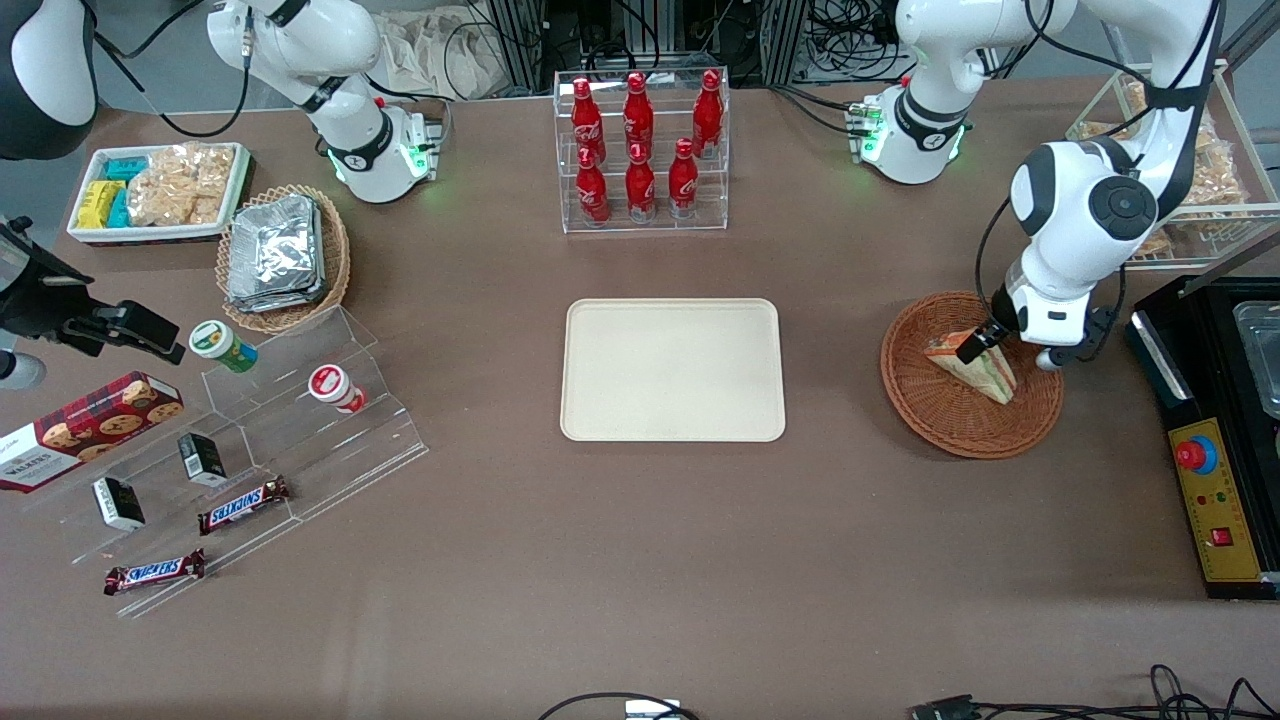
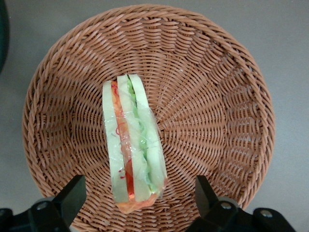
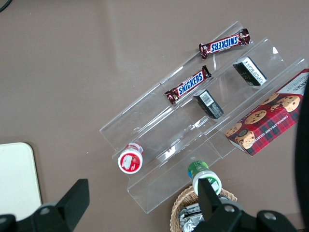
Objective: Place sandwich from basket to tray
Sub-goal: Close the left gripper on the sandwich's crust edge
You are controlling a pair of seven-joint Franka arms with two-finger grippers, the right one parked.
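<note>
Left gripper [image 2: 137, 198] is positioned low over the reddish-brown wicker basket [image 1: 935, 415], fingers [image 2: 72, 195] spread wide apart, one on each side of the sandwich [image 2: 133, 145] without touching it. The sandwich, a clear-wrapped wedge with orange-red and green layers between pale bread, rests on edge inside the basket directly under the gripper and is not gripped. The cream tray [image 1: 672, 370] lies flat on the brown table [image 1: 640, 560], well apart from the gripper toward the parked arm's end; nothing rests on its visible surface.
</note>
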